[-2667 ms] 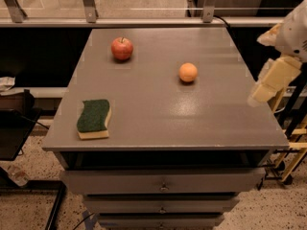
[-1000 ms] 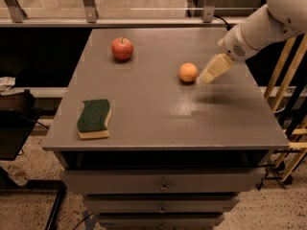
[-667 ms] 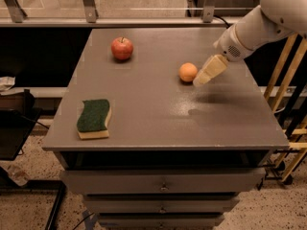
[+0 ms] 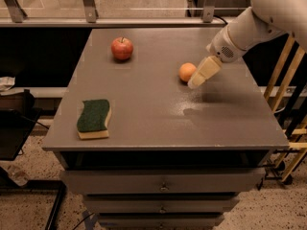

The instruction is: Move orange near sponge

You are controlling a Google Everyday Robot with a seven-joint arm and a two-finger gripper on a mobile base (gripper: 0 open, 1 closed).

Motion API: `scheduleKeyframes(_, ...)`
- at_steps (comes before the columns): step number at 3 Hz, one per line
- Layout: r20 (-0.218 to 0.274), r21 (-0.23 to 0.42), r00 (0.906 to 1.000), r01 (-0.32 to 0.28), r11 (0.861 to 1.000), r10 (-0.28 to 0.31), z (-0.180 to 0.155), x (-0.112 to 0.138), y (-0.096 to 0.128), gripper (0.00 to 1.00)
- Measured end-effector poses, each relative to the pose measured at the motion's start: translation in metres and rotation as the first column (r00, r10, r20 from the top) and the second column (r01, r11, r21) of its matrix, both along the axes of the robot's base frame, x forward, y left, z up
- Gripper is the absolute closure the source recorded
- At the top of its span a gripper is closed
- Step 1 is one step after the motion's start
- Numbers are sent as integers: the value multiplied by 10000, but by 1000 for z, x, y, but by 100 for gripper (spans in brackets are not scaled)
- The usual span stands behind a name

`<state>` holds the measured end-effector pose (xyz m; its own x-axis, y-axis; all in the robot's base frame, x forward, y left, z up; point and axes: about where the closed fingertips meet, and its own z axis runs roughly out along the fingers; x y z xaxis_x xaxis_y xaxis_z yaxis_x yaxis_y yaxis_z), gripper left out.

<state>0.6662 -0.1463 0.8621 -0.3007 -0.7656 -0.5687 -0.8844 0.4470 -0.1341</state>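
Note:
The orange (image 4: 186,72) is a small round fruit on the grey table top (image 4: 158,114), right of centre. The sponge (image 4: 94,117) with a dark green top and pale yellow base lies near the table's front left corner. My gripper (image 4: 197,81) reaches in from the upper right on a white arm (image 4: 259,18); its pale tip is just right of the orange, close beside it and slightly in front of it.
A red apple (image 4: 122,48) with a stem stands at the back left of the table. Drawers (image 4: 163,186) sit under the top. A yellow wooden frame (image 4: 288,128) stands at the right. A glass rail (image 4: 96,4) runs behind the table.
The arm has swung in from the table's right edge toward the orange and over the last second crept a little closer to it. The orange, apple and sponge have not moved.

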Motion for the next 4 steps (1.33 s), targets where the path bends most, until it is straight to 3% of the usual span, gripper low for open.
scheduleKeyframes(1, -181, -39, 9997, -145, 9999, 144, -6, 3, 6, 0)
scheduleKeyframes(3, -540, -179, 9982, -268, 9995, 258, -20, 10, 13, 41)
scheduleKeyframes(4, -439, -189, 9985, -349, 9992, 340, -15, 9, 14, 73)
